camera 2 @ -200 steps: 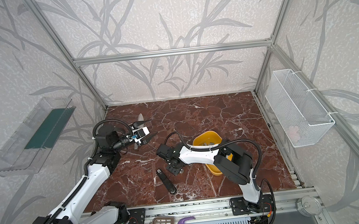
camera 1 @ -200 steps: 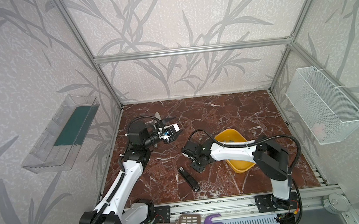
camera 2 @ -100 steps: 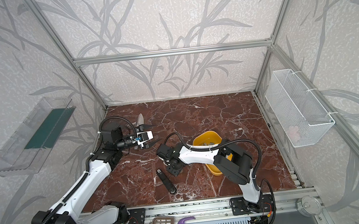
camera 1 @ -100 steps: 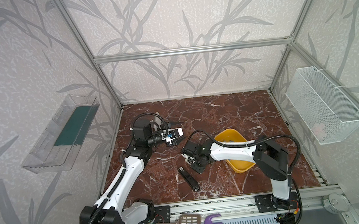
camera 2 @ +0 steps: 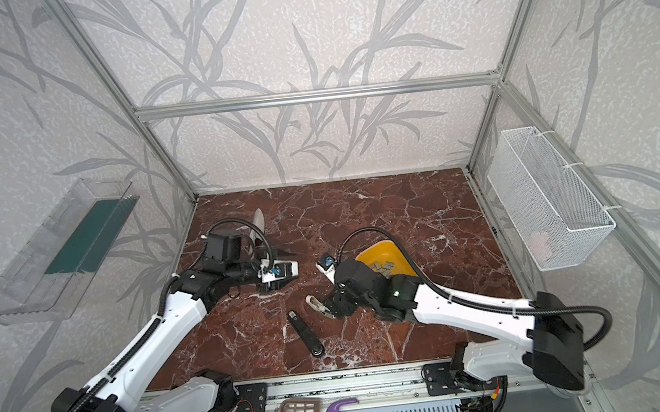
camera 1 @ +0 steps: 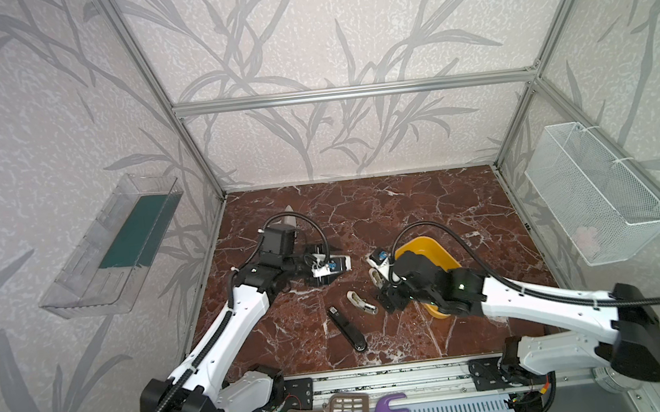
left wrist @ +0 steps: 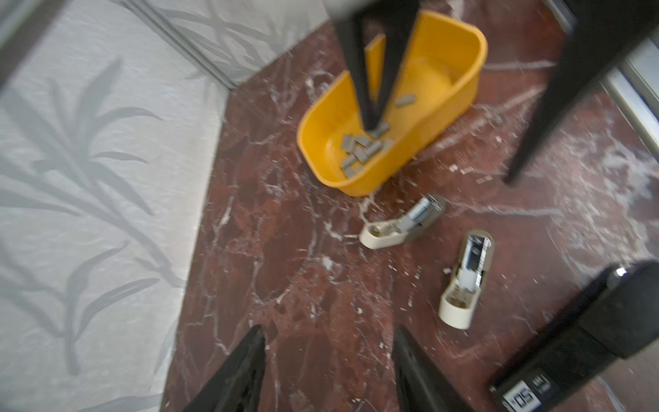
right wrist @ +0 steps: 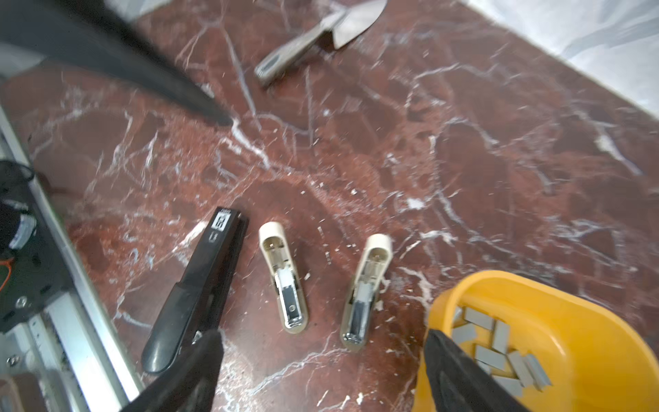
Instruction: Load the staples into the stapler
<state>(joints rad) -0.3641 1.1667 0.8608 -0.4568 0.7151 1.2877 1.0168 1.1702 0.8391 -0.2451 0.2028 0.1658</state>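
Observation:
The black stapler point(camera 1: 346, 330) point(camera 2: 305, 334) point(right wrist: 199, 289) point(left wrist: 588, 339) lies shut on the marble floor near the front middle. The staples point(right wrist: 499, 346) point(left wrist: 360, 149) point(camera 2: 383, 268) are several grey strips loose in the yellow tray point(camera 1: 433, 246) point(camera 2: 371, 253) point(right wrist: 588, 321) point(left wrist: 445, 89). My right gripper point(right wrist: 322, 335) point(camera 1: 379, 289) point(camera 2: 331, 296) hangs open and empty over the floor, between the stapler and the tray. My left gripper point(left wrist: 328, 333) point(camera 1: 343, 266) point(camera 2: 289, 272) is open and empty, back left of the stapler, pointing toward the tray.
Two cream-white hollow devices with metal parts inside lie between the stapler and the tray. A grey trowel point(right wrist: 321, 39) point(camera 1: 290, 219) lies at the back left. A clear shelf point(camera 1: 115, 246) and a wire basket point(camera 1: 594, 196) hang on the side walls.
The right gripper has opened wide and drawn back a little toward the tray, its elbow swinging out right. The left gripper has moved right and toward the front.

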